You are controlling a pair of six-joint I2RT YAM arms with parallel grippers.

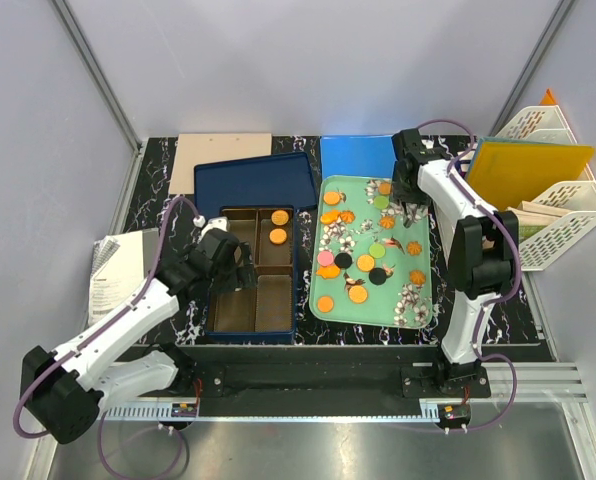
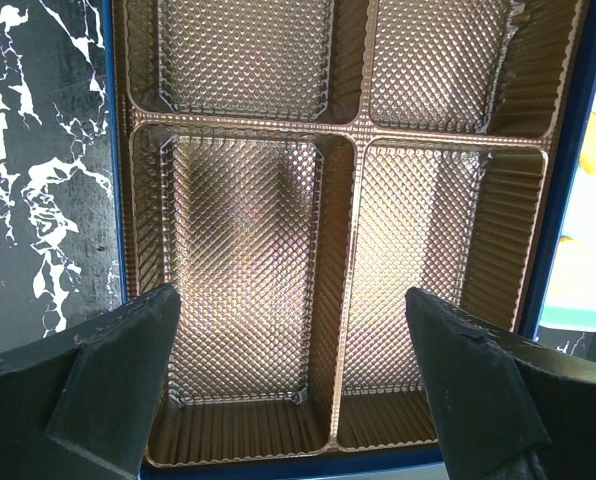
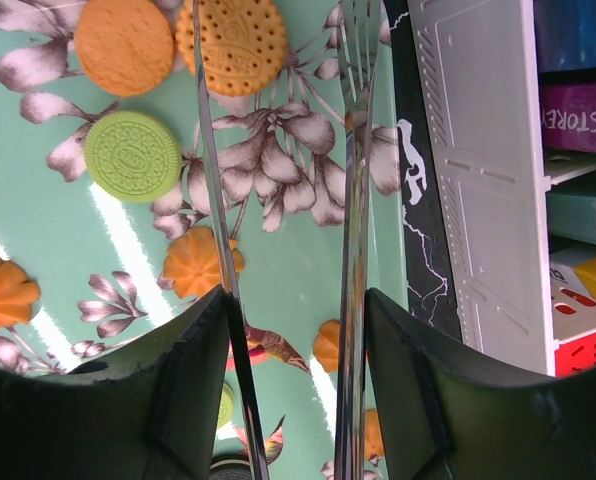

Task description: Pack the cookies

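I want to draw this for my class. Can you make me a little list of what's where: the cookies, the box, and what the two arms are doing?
Box: blue box with gold compartments; blue lid lies behind it
Packed: two orange cookies in one far compartment
Tray: mint-green tray holding loose cookies in orange, green, pink and black
Left arm: left end effector open, above empty compartments
Right arm: right end effector holds metal tongs over the tray's far end
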